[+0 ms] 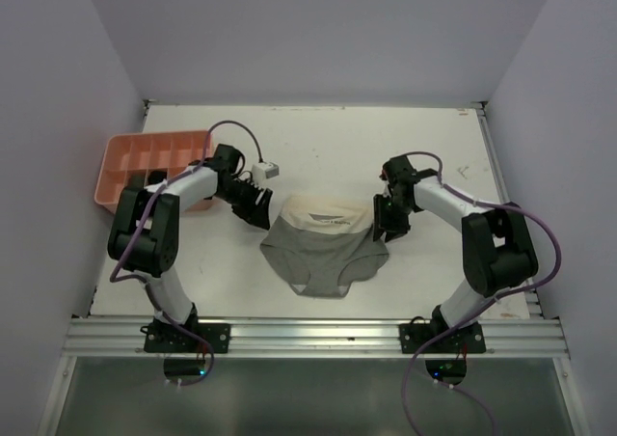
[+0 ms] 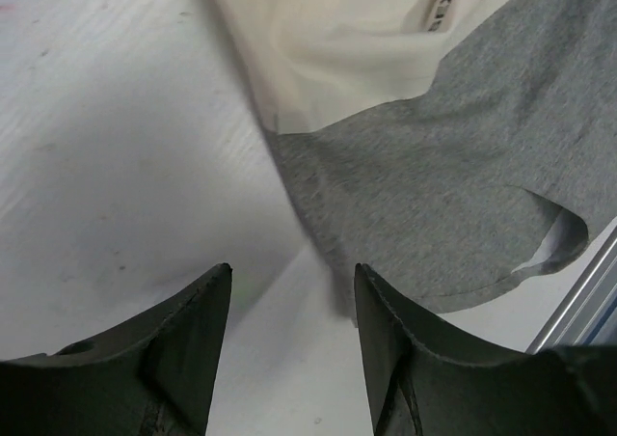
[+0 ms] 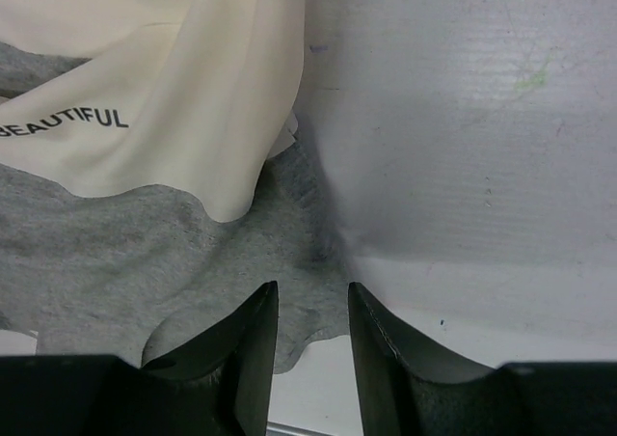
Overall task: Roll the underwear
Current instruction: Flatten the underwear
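At centre of the top view, the grey cotton underwear with cream waistband lies spread and unrolled. The left gripper and right gripper flank its upper corners, jaws apart and empty. Likely next step: pinch both corners and start the roll.

Bright, even overhead light washes the white table, leaving only soft, faint shadows. In the wrist views the underwear casts a blurred dark shadow along its edge, and the near foreground is dim and soft.
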### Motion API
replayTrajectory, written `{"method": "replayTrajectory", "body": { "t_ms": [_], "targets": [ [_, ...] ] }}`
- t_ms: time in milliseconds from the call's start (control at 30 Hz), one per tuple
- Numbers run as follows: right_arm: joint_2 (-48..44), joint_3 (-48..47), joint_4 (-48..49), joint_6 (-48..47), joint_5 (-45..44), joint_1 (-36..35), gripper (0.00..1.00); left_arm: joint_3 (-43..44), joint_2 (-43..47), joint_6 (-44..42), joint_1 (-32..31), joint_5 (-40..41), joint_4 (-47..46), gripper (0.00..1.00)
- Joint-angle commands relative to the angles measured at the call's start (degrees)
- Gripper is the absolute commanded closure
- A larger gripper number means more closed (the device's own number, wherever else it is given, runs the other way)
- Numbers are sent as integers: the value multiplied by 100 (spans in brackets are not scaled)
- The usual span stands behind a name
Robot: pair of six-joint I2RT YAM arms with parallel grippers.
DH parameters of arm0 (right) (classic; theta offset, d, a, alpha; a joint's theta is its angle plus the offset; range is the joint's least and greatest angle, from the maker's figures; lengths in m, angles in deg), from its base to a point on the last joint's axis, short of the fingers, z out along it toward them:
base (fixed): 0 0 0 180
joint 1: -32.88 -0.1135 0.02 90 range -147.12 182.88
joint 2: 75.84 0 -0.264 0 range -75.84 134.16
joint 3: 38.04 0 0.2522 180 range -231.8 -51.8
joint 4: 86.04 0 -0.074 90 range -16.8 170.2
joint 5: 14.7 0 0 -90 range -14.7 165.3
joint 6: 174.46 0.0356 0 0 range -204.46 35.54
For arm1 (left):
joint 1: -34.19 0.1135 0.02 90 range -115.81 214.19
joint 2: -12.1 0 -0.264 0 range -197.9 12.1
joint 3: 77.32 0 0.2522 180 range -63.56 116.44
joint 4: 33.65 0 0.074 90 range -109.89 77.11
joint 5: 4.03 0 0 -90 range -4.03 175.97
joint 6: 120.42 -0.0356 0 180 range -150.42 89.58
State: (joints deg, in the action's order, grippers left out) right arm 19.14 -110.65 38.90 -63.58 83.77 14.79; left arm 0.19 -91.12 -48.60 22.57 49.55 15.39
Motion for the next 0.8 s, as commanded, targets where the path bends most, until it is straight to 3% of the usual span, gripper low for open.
{"method": "replayTrajectory", "body": {
  "t_ms": [0,167,367,433,533,567,667,767],
  "targets": [
    [-190,-92,-414,109,-205,-11,60,-143,276,-38,-393,574,4,42],
    [-147,145,-291,126,-179,-19,60,-187,162,-116,-499,689,197,44],
    [-6,453,87,12,58,-11,67,-284,-75,-301,-535,478,391,47],
    [38,541,201,-58,154,-11,72,-293,-180,-257,-535,505,374,55],
    [3,612,271,-146,225,-11,91,-336,-295,-152,-535,496,295,74],
    [-32,612,237,-181,225,-11,100,-345,-339,-125,-517,479,260,85],
    [-295,515,140,-278,129,24,100,-206,-418,7,-246,40,312,99],
    [-690,252,-62,-401,58,462,100,276,-322,77,448,-662,321,100]
  ]
}}
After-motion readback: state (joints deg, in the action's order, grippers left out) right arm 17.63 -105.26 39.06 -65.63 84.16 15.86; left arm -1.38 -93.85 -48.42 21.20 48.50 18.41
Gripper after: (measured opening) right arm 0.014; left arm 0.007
